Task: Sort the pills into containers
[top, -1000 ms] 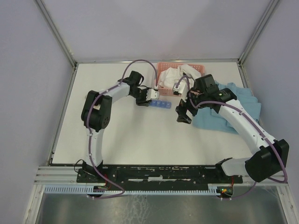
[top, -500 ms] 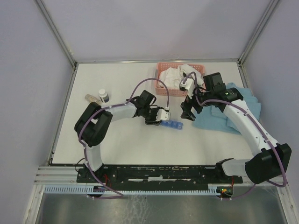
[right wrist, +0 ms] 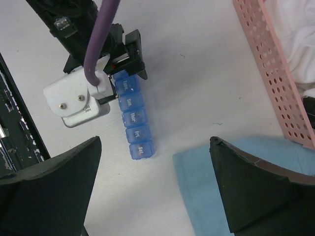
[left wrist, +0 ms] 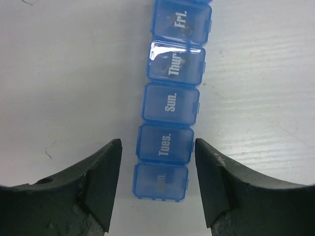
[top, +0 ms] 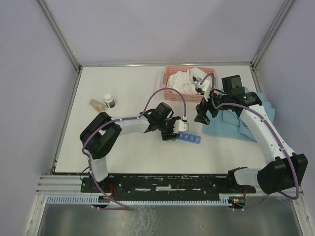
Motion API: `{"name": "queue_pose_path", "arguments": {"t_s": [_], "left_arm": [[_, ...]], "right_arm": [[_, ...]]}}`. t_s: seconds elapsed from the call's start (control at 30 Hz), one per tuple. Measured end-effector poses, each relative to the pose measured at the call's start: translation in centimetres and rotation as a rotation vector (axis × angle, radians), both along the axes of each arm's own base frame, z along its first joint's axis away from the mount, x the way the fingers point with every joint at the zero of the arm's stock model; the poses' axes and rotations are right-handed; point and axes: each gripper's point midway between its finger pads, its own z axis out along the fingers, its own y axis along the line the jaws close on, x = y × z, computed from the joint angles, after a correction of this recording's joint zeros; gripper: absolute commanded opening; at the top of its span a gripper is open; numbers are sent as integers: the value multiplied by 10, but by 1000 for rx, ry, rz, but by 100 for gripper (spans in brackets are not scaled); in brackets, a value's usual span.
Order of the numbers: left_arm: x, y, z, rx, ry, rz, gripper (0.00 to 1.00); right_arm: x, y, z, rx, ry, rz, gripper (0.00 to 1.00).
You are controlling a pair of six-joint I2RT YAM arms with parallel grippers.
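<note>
The blue pill-organiser strip (top: 189,138) lies flat on the white table, front of centre. In the left wrist view the strip (left wrist: 170,105) runs away from me, its closed lids marked Fri, Thur, Sun, Tues. My left gripper (top: 173,132) straddles its near end (left wrist: 158,187), jaws open, with a small gap on each side. My right gripper (top: 203,114) hovers open and empty over the edge of the blue cloth, right of the strip. The right wrist view shows the strip (right wrist: 134,123) below, with the left gripper (right wrist: 98,73) at its far end. No loose pills show.
A pink slotted basket (top: 171,93) of white cloth stands at the back centre. A blue cloth (top: 246,115) lies at the right. A small white-capped bottle (top: 109,101) and a clear bottle (top: 96,103) lying on its side sit at the left.
My left gripper carried the strip from beside the basket toward the front centre, set it on the table and opened. My right gripper moved only slightly to the right.
</note>
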Motion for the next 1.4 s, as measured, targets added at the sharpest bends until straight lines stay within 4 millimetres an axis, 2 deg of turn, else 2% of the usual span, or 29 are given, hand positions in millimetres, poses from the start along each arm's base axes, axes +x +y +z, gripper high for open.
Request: {"name": "queue_pose_path", "arguments": {"t_s": [0.13, 0.27, 0.47, 0.53, 0.6, 0.7, 0.77, 0.83, 1.03, 1.13, 1.23, 1.4], "left_arm": [[-7, -5, 7, -47, 2, 35, 84], [-13, -2, 23, -126, -7, 83, 85], [-26, 6, 68, -315, -82, 128, 87], [-32, 10, 85, -389, -134, 117, 87], [-39, 15, 92, -442, -181, 89, 87], [-42, 25, 77, -448, -184, 61, 87], [-37, 31, 66, -436, -160, 68, 87], [-30, 34, 59, -435, -149, 76, 87], [-21, 38, 51, -456, -184, 99, 86], [-23, 42, 51, -481, -219, 104, 86], [-27, 49, 48, -499, -250, 116, 86], [-30, 56, 46, -538, -296, 133, 86]], "right_arm": [[1, -4, 2, 18, -2, -1, 100], [0, -6, 3, 32, -2, 11, 100], [-12, 2, 1, 69, -13, 111, 100], [-20, 5, -5, 86, -18, 153, 100], [-32, 7, -17, 98, -36, 219, 100], [-52, 7, -42, 81, -96, 366, 100], [-64, 6, -59, 58, -117, 455, 100], [-71, 5, -74, 24, -122, 531, 95], [-67, 11, -129, -192, -103, 691, 74], [-65, 13, -153, -279, -59, 712, 73], [-59, 11, -167, -335, -33, 695, 70], [-53, 14, -171, -357, -37, 669, 50]]}}
